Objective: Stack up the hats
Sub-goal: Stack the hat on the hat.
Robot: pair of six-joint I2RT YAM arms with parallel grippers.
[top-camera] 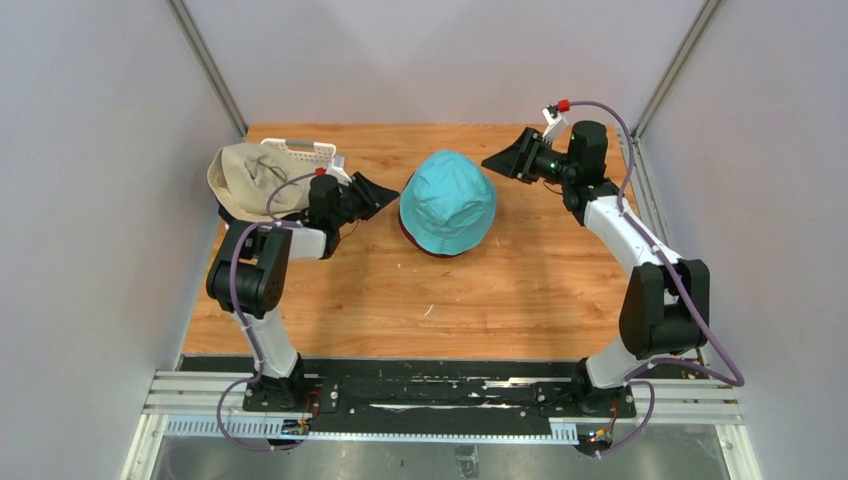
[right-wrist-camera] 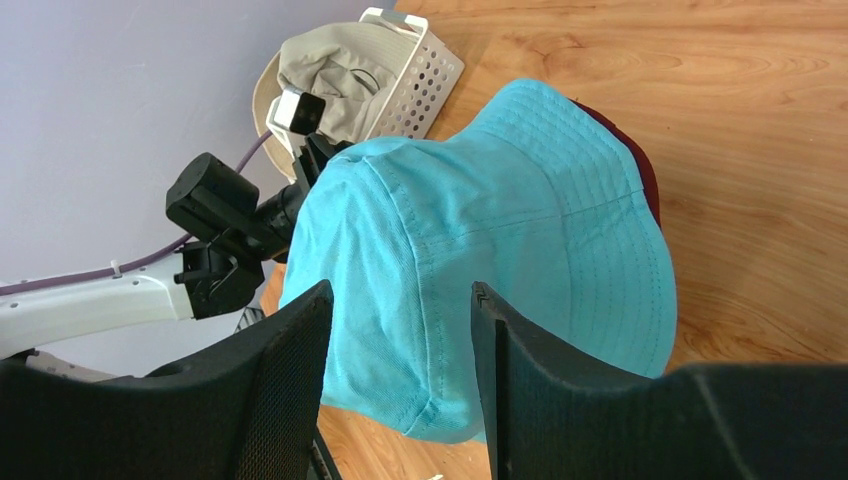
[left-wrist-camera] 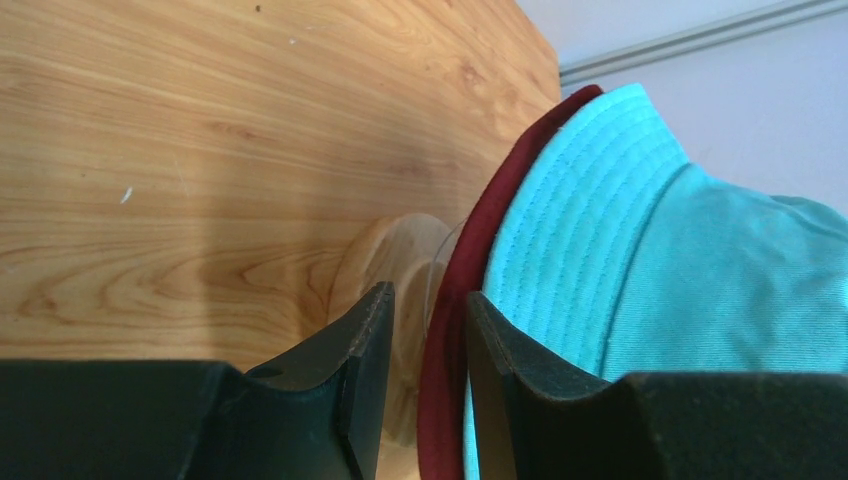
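Left end effector [left-wrist-camera: 428, 295], unclenched, is set astride the maroon hat [left-wrist-camera: 500, 190] brim; right end effector [right-wrist-camera: 400, 290] is released. Teal hat [top-camera: 447, 203] is stacked on it, centre; beige hat [top-camera: 245, 175] is not yet stacked, upper left.

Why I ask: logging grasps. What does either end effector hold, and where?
Nothing firmly. The left end effector straddles the brim of the maroon hat, a gap showing; the right end effector is open, empty.
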